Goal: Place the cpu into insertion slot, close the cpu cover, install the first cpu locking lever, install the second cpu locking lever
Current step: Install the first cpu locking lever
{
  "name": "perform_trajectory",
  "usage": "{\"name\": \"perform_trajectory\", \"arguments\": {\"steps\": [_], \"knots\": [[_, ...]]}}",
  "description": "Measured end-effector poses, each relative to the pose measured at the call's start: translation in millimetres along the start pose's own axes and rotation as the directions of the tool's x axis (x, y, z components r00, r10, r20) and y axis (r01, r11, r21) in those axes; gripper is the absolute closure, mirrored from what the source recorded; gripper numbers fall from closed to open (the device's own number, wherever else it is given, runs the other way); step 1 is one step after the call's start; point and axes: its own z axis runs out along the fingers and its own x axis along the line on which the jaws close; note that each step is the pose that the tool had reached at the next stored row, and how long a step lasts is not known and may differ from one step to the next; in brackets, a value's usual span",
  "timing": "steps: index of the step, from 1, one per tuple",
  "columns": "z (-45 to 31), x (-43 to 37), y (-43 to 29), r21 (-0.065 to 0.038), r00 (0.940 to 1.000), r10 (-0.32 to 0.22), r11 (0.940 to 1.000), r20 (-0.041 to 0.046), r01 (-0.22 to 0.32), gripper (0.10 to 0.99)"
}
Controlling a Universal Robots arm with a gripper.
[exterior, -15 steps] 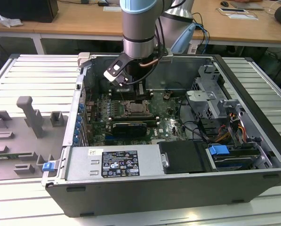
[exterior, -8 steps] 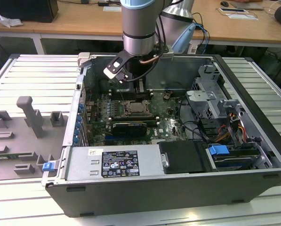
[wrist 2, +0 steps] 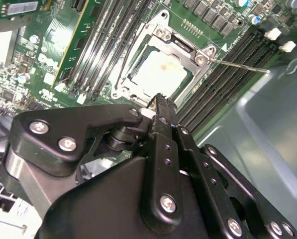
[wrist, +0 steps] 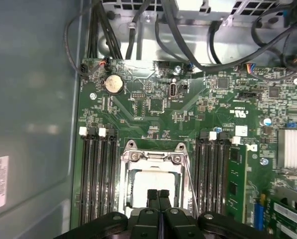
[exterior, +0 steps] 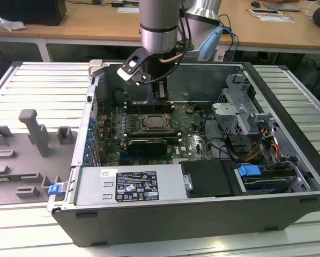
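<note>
The insertion slot (exterior: 155, 123) sits mid-board inside the open case. In both wrist views the cpu (wrist 2: 160, 72) (wrist: 149, 181) lies in it, pale face up. The cpu cover (wrist 2: 185, 50) (wrist: 150, 157) lies flat around the chip as a metal frame. A thin wire locking lever (wrist 2: 240, 65) (wrist: 189, 174) stands off the socket's side, over the memory slots. My gripper (exterior: 161, 99) (wrist 2: 163, 102) (wrist: 158, 195) hangs just above the socket's edge, its black fingers pressed together with nothing between them.
Long black memory slots (wrist: 96, 174) flank the socket on both sides. A green card (wrist: 236, 184) stands beside them. Cables (wrist: 138, 30) and drive cages (exterior: 240, 118) crowd the case's far end. The case wall (wrist 2: 267, 129) rises close by the gripper.
</note>
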Motion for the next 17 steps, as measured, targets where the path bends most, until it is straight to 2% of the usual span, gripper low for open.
{"name": "perform_trajectory", "arguments": {"steps": [2, 5, 8, 11, 14, 16, 17], "knots": [[-4.9, 0.2, 0.3, 0.002, 1.0, 0.0, 1.0, 0.0001, 0.0, 0.98], [-9.4, 0.2, 0.6, 0.014, 1.0, 0.0, 0.9999, -0.0004, 0.0, 0.98], [-9.9, 0.3, 0.5, 0.02, 1.0, 0.0, 0.9998, -0.0006, 0.0, 0.98], [-9.0, 0.2, 0.4, 0.026, 0.9984, -0.056, 0.9981, -0.0046, 0.056, 0.98], [-8.5, 0.2, 0.3, 0.028, 0.9925, -0.122, 0.9921, -0.007, 0.122, 0.98], [-8.5, 0.2, 0.3, 0.03, 0.9804, -0.197, 0.9799, -0.006, 0.197, 0.98], [-8.5, 0.2, 0.2, 0.03, 0.9761, -0.217, 0.9757, -0.0067, 0.217, 0.98]]}}
